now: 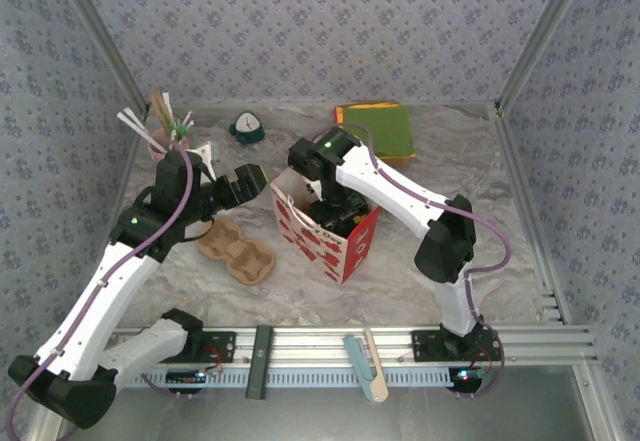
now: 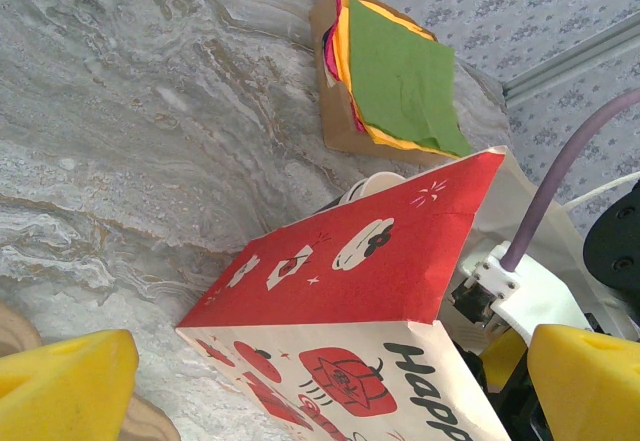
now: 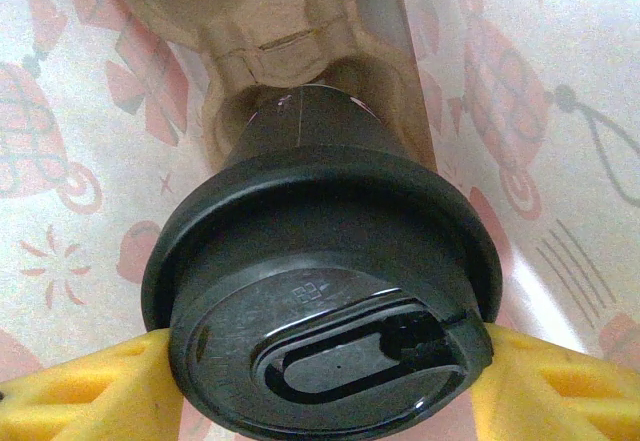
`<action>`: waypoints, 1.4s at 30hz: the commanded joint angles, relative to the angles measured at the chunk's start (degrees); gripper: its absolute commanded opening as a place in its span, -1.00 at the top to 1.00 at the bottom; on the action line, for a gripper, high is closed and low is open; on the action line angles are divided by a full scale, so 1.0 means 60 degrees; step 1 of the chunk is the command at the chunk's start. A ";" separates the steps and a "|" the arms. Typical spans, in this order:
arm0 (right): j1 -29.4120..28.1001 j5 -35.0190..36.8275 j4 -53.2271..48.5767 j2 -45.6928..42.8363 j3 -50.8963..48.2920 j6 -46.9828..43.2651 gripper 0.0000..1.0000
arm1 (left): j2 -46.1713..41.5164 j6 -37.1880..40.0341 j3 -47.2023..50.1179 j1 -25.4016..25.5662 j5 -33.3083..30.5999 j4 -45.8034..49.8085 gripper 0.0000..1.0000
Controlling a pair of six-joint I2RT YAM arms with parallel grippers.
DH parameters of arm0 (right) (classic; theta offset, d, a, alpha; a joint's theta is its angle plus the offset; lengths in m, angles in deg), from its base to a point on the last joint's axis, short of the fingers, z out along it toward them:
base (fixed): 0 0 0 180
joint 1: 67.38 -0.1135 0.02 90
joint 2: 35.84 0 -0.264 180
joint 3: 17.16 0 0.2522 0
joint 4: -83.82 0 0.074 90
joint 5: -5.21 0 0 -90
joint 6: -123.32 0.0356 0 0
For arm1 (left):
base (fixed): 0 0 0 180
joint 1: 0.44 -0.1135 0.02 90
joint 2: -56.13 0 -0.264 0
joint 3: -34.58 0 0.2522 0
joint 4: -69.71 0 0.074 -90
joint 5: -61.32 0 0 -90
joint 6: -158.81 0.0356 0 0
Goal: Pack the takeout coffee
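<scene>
Right claw (image 3: 320,389) pinches the lidded cup (image 3: 318,231) upright inside the bag (image 1: 348,249), to seat it in the cardboard tray (image 3: 268,26). Left claw (image 1: 248,183), spread, waits at the bag's ten o'clock.

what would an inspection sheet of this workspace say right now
surface: marbled table, no spills seen
job's things: lidded cup inside paper bag, at a pocket of the inner carrier
clutter: spare carrier, pink straw cup, napkin box, small green object, wooden stick
hands: left hand open beside the bag; right hand shut on lidded cup
cables: purple cables along both arms, no snag seen
surroundings: patterned walls, front rail
</scene>
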 commanded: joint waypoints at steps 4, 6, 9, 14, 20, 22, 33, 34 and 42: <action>0.0072 0.0100 -0.0406 0.0089 0.0210 -0.0016 -0.37 | 0.0088 0.0136 -0.0131 -0.0051 0.0127 -0.0185 -1.00; 0.0067 0.0113 -0.0405 0.0088 0.0214 -0.0016 -0.37 | 0.0089 0.0139 -0.0143 -0.0040 0.0126 -0.0199 -1.00; 0.0076 0.0102 -0.0402 0.0096 0.0229 -0.0016 -0.37 | 0.0106 0.0139 -0.0160 -0.0047 0.0152 -0.0186 -1.00; 0.0095 0.0092 -0.0407 0.0102 0.0225 -0.0030 -0.37 | 0.0116 0.0162 -0.0173 -0.0038 0.0140 -0.0197 -1.00; 0.0106 0.0085 -0.0387 0.0088 0.0225 -0.0030 -0.37 | 0.0154 0.0158 -0.0171 -0.0045 0.0155 -0.0212 -1.00; 0.0109 0.0095 -0.0395 0.0088 0.0198 -0.0030 -0.37 | 0.0160 0.0142 -0.0178 -0.0039 0.0169 -0.0213 -1.00; 0.0136 0.0093 -0.0388 0.0061 0.0123 -0.0030 -0.37 | 0.0188 0.0152 -0.0163 -0.0053 0.0168 -0.0227 -0.99; 0.0151 0.0087 -0.0387 0.0039 0.0101 -0.0030 -0.37 | 0.0201 0.0155 -0.0170 -0.0042 0.0155 -0.0241 -0.99; 0.0170 0.0085 -0.0398 -0.0055 -0.0024 -0.0030 -0.37 | 0.0233 0.0152 -0.0170 -0.0039 0.0183 -0.0286 -1.00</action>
